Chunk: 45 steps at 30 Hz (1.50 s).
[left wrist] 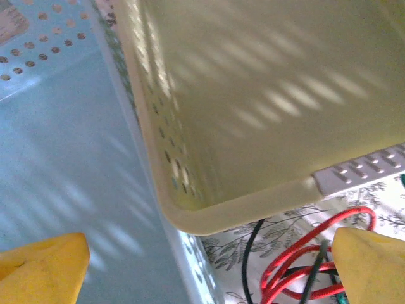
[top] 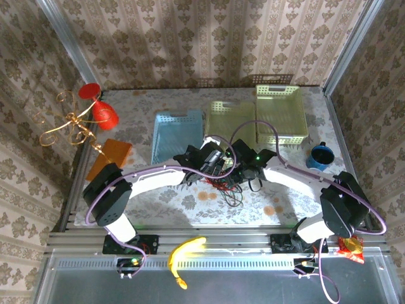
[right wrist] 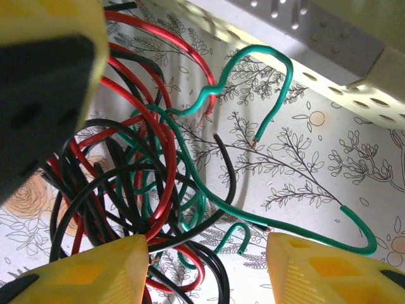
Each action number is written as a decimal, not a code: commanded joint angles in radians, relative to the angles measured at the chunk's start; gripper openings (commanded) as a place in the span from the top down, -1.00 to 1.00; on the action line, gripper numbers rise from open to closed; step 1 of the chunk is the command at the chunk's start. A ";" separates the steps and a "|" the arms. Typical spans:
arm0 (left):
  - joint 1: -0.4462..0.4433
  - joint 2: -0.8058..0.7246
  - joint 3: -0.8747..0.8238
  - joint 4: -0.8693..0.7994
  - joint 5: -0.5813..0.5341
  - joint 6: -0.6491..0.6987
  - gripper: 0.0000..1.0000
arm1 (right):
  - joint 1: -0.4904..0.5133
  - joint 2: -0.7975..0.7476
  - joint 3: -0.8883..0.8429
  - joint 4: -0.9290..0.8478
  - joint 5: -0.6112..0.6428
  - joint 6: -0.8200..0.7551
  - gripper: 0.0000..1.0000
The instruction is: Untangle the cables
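The cables (top: pixel 231 190) lie in one tangle on the flowered cloth at the middle of the table, right in front of both grippers. In the right wrist view, red cable (right wrist: pixel 168 171), green cable (right wrist: pixel 241 214) and black cable (right wrist: pixel 230 178) loop over one another. My right gripper (right wrist: pixel 209 269) hangs over the tangle with its jaws apart; strands run between its yellow fingertips (right wrist: pixel 88 275) without being pinched. My left gripper (left wrist: pixel 205 272) stands wide open and holds nothing. It points at the corner of a yellow basket (left wrist: pixel 253 95), with red cable (left wrist: pixel 304 250) and black cable (left wrist: pixel 248 259) near its right finger.
A blue tray (top: pixel 177 136) and two yellow baskets (top: pixel 231 120) (top: pixel 280 114) stand just behind the tangle. A blue mug (top: pixel 319 155) is at the right. A gold wire stand with red cups (top: pixel 82 117) and an orange block (top: pixel 109 157) are at the left. A banana (top: pixel 186 250) lies on the front rail.
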 commanded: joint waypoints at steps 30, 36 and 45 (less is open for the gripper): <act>-0.018 -0.094 -0.056 0.018 0.250 0.110 -0.81 | 0.027 -0.156 -0.093 -0.016 -0.217 -0.089 0.12; -0.022 -0.061 -0.032 -0.003 0.261 0.126 -0.75 | 0.000 -0.140 -0.099 -0.002 -0.206 -0.096 0.19; -0.037 -0.025 0.004 -0.035 0.280 0.160 -0.71 | -0.035 -0.129 -0.138 0.026 -0.235 -0.085 0.23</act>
